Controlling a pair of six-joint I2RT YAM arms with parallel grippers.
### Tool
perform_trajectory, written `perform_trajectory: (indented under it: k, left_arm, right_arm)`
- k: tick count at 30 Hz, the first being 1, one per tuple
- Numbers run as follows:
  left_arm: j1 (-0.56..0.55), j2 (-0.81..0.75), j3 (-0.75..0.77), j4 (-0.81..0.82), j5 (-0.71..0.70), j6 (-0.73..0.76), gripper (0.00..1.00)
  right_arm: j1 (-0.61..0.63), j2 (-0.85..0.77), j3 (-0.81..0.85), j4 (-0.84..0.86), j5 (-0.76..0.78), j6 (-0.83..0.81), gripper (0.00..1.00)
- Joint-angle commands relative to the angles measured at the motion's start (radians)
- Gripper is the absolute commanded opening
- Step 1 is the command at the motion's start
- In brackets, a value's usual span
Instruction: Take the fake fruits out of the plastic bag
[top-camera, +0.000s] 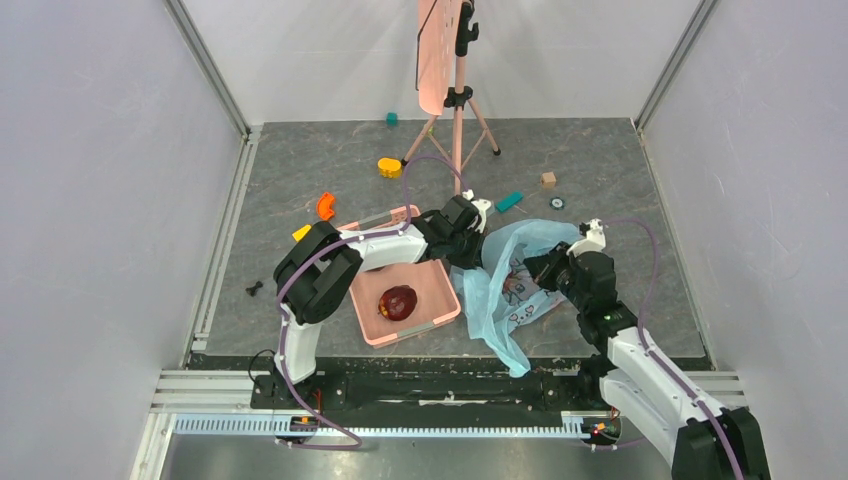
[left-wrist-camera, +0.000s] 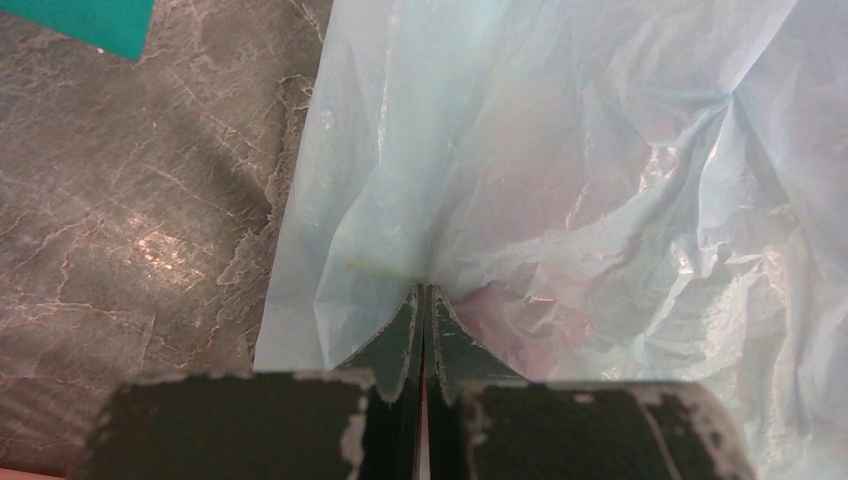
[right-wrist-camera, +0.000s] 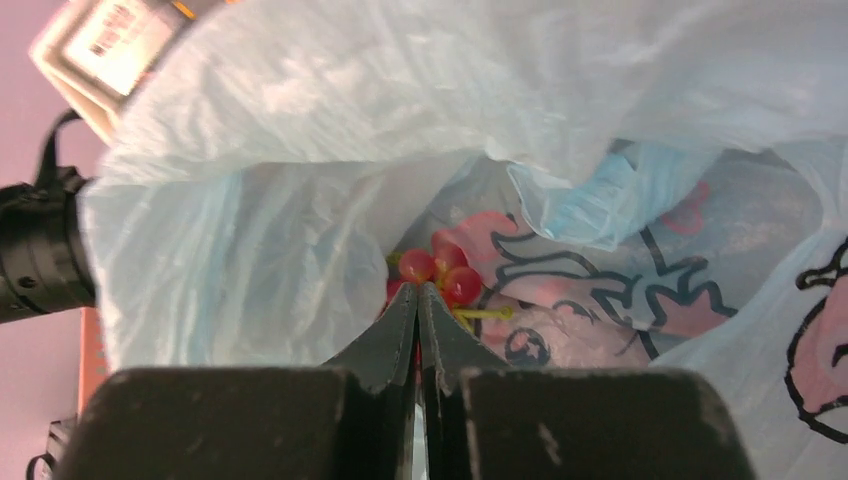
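Observation:
The light-blue plastic bag (top-camera: 515, 255) lies crumpled right of the pink basket (top-camera: 412, 335). One glossy dark-red fake fruit (top-camera: 398, 302) sits in the basket. My left gripper (top-camera: 474, 248) is shut on a pinch of the bag's left edge, and the left wrist view (left-wrist-camera: 422, 290) shows blue film (left-wrist-camera: 560, 150) bunched at its tips. My right gripper (top-camera: 542, 268) is inside the bag's mouth. In the right wrist view (right-wrist-camera: 418, 288) its jaws are shut in front of a bunch of small red fake grapes (right-wrist-camera: 445, 270) with a yellow-green stem, lying on the bag's printed panel (right-wrist-camera: 600, 300).
A pink tripod stand (top-camera: 457, 95) stands at the back. Loose toys lie on the grey floor: a yellow piece (top-camera: 389, 167), an orange piece (top-camera: 325, 206), teal blocks (top-camera: 508, 202), a wooden cube (top-camera: 548, 179) and a small black part (top-camera: 255, 289). Walls close both sides.

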Motion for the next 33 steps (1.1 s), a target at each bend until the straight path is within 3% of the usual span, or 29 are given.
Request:
perform_trajectory:
  k: [1, 3, 7, 10, 15, 33]
  left_arm:
    - [0.001, -0.048, -0.017, 0.031, 0.003, 0.026, 0.02]
    - [0.001, -0.055, -0.028, 0.035, 0.004, 0.027, 0.02]
    - [0.001, -0.081, -0.065, 0.077, 0.011, 0.025, 0.02]
    - [0.002, -0.078, -0.067, 0.082, 0.023, 0.029, 0.02]
    - [-0.002, -0.063, -0.091, 0.118, 0.057, 0.020, 0.02]
    - [-0.005, -0.013, -0.070, 0.146, 0.092, 0.003, 0.02]
  right_arm:
    - [-0.003, 0.014, 0.029, -0.107, 0.007, -0.033, 0.04]
    - [-0.003, 0.016, 0.016, -0.116, 0.003, -0.032, 0.07]
    - [-0.002, -0.002, -0.013, -0.118, -0.001, -0.020, 0.26]
    - [-0.002, 0.012, -0.022, -0.101, -0.008, -0.020, 0.33]
    - [-0.002, 0.080, -0.025, -0.036, 0.004, -0.014, 0.35]
    - [-0.095, 0.373, -0.151, 0.367, -0.222, 0.096, 0.33]
